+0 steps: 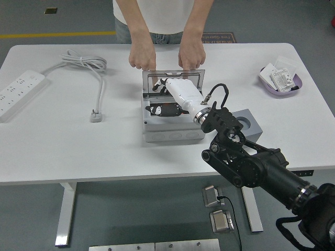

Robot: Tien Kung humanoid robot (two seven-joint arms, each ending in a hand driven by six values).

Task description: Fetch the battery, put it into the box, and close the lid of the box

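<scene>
A grey box point(170, 134) stands mid-table with its clear lid point(172, 76) upright at the back. A person's two hands point(142, 54) point(191, 52) press fingertips against the lid's back. The battery point(161, 110), orange and mostly hidden behind my right hand's black thumb, lies inside the box. My right hand point(166, 83), white on a black arm, reaches over the box's right half. Its fingers are loosely spread just in front of the lid's inner face and hold nothing. The hand hides the box's back right corner.
A grey block with a round hole point(245, 125) sits right of the box, under my forearm. A purple tray point(289, 89) of small parts is at the far right. A white power strip point(18, 92), its coiled cable point(86, 64) and plug point(96, 116) lie left.
</scene>
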